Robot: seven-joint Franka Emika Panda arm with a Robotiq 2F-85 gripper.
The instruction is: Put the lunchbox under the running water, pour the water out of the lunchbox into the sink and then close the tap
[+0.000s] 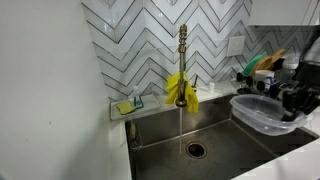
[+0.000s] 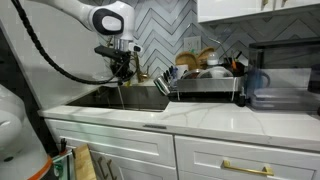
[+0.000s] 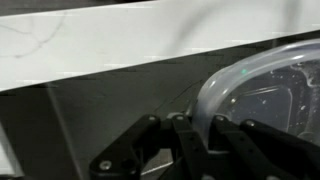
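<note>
The clear plastic lunchbox [image 1: 262, 112] hangs over the right side of the sink [image 1: 215, 150], held by its rim in my gripper [image 1: 288, 98]. In the wrist view the gripper [image 3: 200, 140] is shut on the lunchbox rim [image 3: 255, 85]. The brass tap [image 1: 182, 50] stands at the back with yellow rubber gloves draped over it. A thin stream of running water [image 1: 180, 125] falls to the round drain [image 1: 195, 150]. The lunchbox is to the right of the stream, apart from it. In an exterior view the gripper [image 2: 122, 68] hangs over the sink [image 2: 120, 97].
A sponge holder [image 1: 128, 105] sits on the ledge left of the tap. A dish rack [image 2: 205, 85] with several dishes stands beside the sink. A white counter [image 2: 230, 118] runs along the front. Herringbone tiles [image 1: 130, 40] back the sink.
</note>
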